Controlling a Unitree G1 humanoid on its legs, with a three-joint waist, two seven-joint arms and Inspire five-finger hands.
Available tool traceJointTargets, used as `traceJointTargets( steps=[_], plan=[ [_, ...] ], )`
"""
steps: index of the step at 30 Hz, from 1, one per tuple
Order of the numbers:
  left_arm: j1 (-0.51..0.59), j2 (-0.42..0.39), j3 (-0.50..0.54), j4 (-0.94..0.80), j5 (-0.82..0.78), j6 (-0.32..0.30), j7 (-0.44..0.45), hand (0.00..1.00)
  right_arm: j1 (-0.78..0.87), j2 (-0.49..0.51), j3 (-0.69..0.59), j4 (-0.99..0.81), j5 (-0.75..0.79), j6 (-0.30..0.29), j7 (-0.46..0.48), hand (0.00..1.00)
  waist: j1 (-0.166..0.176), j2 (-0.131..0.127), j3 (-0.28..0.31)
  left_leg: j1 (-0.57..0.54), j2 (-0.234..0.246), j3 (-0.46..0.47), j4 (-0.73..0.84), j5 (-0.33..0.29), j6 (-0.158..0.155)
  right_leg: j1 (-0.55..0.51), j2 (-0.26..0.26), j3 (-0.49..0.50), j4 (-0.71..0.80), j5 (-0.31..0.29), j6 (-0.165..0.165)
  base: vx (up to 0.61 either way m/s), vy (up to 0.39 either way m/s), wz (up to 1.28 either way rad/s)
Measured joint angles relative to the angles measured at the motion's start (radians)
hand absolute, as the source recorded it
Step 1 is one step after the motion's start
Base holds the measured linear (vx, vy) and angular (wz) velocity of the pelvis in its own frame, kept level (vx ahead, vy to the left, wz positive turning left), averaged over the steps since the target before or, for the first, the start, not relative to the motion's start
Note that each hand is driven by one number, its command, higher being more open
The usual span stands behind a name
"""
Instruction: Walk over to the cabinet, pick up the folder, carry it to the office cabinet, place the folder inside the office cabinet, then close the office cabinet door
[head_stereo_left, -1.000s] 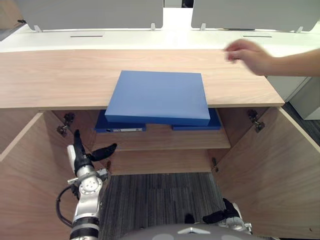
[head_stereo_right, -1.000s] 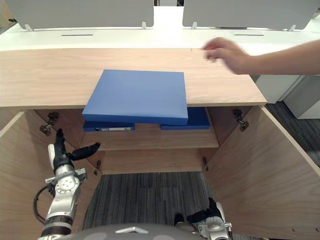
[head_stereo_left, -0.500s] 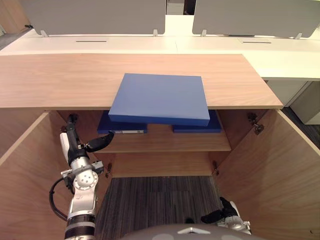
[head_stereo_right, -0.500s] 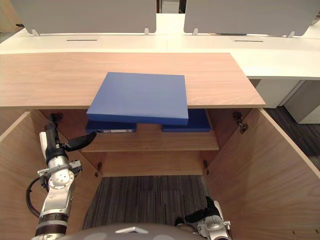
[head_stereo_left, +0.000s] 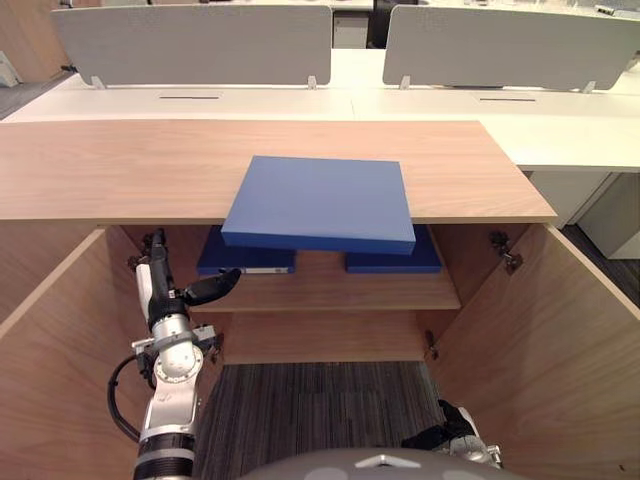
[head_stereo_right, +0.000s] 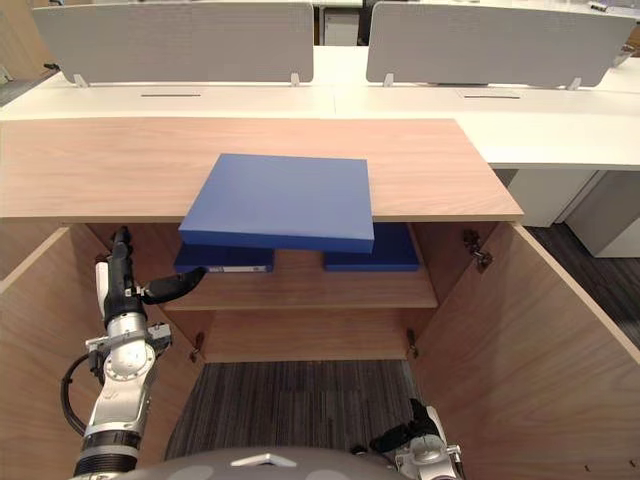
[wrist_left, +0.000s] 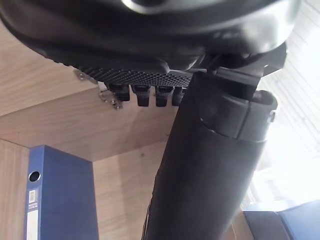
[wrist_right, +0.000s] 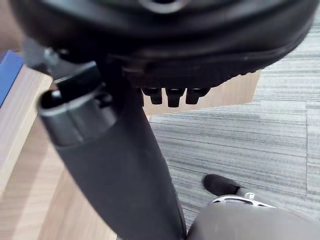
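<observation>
Office scene: white desks (head_stereo_left: 420, 100) ran behind grey screens (head_stereo_left: 195, 42). In front, a low wood cabinet (head_stereo_left: 560, 330) stood with both doors open, blue binders (head_stereo_left: 246, 262) on its shelf (head_stereo_left: 330, 285) and a blue folder (head_stereo_left: 320, 200) on its worktop (head_stereo_left: 120, 170). Striped grey carpet (head_stereo_left: 320, 410) covered the floor.

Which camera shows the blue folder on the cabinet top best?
The left eye view: the folder lies whole, unobstructed, overhanging the front edge of the cabinet top. The right eye view shows it equally well. The wrist views catch bits of blue; whether any is this folder I cannot tell.
</observation>
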Motion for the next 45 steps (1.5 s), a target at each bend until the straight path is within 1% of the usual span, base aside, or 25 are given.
traceJointTargets(
  steps=[5, 13, 24, 40, 45],
  plan=[
    [0.025, -0.003, -0.022, -0.019, 0.0, 0.0, -0.009, 1.0, 0.015, 0.002, 0.0, 0.001, -0.001, 0.0, 0.01, 1.0, 0.001, -0.008, -0.018, 0.006, 0.001, 0.0, -0.005, 0.004, 0.0, 0.003, 0.001, 0.001, 0.0, -0.001, -0.001, -0.03, 0.008, 0.0],
    [0.027, -0.01, -0.024, -0.019, -0.001, 0.0, -0.01, 1.0, 0.031, -0.001, -0.001, 0.004, -0.001, 0.004, 0.01, 1.0, 0.001, -0.004, -0.024, 0.025, 0.005, 0.001, -0.009, 0.006, -0.002, 0.023, 0.005, 0.003, 0.0, -0.002, -0.003, 0.0, 0.0, 0.0],
    [0.05, -0.011, -0.028, -0.034, -0.003, -0.001, -0.008, 1.0, 0.036, -0.004, -0.002, 0.006, -0.005, 0.004, 0.01, 1.0, 0.001, 0.001, -0.03, 0.027, 0.009, 0.001, -0.009, 0.007, -0.004, 0.025, 0.01, 0.003, 0.0, -0.003, -0.005, 0.0, 0.0, 0.0],
    [0.051, -0.011, -0.042, -0.058, -0.004, -0.012, -0.006, 1.0, 0.038, -0.007, -0.002, 0.014, -0.005, 0.011, 0.011, 1.0, 0.003, 0.009, -0.044, 0.041, 0.015, 0.0, -0.008, 0.007, -0.007, 0.04, 0.014, 0.002, 0.001, -0.005, -0.008, 0.0, 0.0, 0.0],
    [0.051, -0.011, -0.041, -0.106, -0.004, -0.017, -0.003, 1.0, 0.038, -0.007, -0.003, 0.014, -0.005, 0.011, 0.011, 1.0, 0.005, 0.009, -0.046, 0.041, 0.016, 0.0, -0.008, 0.007, -0.008, 0.04, 0.015, 0.002, 0.001, -0.006, -0.008, 0.0, 0.0, 0.0]
  ],
)
